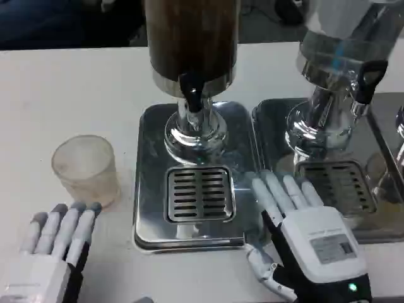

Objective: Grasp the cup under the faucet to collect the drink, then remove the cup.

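A clear frosted plastic cup (85,169) stands upright on the white table, left of the steel drip tray (151,126) and apart from it. The dark drink dispenser (191,38) rises behind the tray, its black faucet (191,96) hanging above the slotted grate (199,194). Nothing stands on the grate. My left hand (53,243) lies flat on the table just in front of the cup, fingers straight and holding nothing. My right hand (303,230) rests at the tray's right front corner, fingers extended and empty.
A second dispenser (344,50) with a clear tank and its own drip tray (268,136) stands to the right, close behind my right hand. Bare white table (69,88) stretches left of and behind the cup.
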Robot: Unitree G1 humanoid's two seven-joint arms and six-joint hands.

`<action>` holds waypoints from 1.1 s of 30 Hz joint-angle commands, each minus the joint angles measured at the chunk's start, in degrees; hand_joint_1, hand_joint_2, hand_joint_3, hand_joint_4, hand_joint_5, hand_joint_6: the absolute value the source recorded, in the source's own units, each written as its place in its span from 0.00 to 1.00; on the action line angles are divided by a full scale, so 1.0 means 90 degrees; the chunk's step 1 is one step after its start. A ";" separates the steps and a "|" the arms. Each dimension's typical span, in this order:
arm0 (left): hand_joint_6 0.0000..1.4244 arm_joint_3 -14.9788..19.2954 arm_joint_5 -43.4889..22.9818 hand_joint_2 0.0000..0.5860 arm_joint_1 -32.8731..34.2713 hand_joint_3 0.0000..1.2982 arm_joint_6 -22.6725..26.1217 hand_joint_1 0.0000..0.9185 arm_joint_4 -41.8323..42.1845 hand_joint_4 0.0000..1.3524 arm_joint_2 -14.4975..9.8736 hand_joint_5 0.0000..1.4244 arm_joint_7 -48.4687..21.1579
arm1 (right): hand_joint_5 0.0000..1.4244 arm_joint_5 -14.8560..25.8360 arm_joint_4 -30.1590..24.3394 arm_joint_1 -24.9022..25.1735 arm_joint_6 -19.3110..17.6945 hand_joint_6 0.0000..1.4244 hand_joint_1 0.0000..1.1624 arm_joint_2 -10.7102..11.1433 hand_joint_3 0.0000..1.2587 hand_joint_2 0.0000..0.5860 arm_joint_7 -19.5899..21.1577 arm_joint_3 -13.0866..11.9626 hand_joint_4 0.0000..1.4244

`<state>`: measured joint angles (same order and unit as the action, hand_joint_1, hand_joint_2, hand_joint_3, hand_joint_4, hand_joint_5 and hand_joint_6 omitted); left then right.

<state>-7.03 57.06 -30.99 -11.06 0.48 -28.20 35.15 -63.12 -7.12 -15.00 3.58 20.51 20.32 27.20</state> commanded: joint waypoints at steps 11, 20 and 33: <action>0.00 -0.0141 -0.0158 0.06 -0.0036 0.00 0.0125 0.00 -0.0020 0.00 0.0047 0.00 0.0155 | 0.00 0.0222 0.0004 -0.0018 -0.0035 0.00 0.00 -0.0010 0.00 0.89 0.0033 -0.0129 0.00; 0.00 0.0147 -0.0573 0.07 -0.0138 0.00 -0.0167 0.00 0.0207 0.00 0.0134 0.00 0.0515 | 0.00 0.0254 0.0002 -0.0045 0.0085 0.00 0.00 -0.0145 0.00 0.89 -0.0006 -0.0209 0.00; 0.00 0.0973 -0.2350 0.05 0.1438 0.00 -0.1774 0.00 -0.1310 0.00 -0.0016 0.00 0.0504 | 0.00 0.0242 -0.0215 -0.0001 0.0461 0.00 0.00 -0.0341 0.00 0.89 -0.0162 -0.0363 0.00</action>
<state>1.14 40.67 -23.94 -21.94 -4.58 -27.05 41.75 -61.37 -7.60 -15.08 7.18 17.92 19.46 24.67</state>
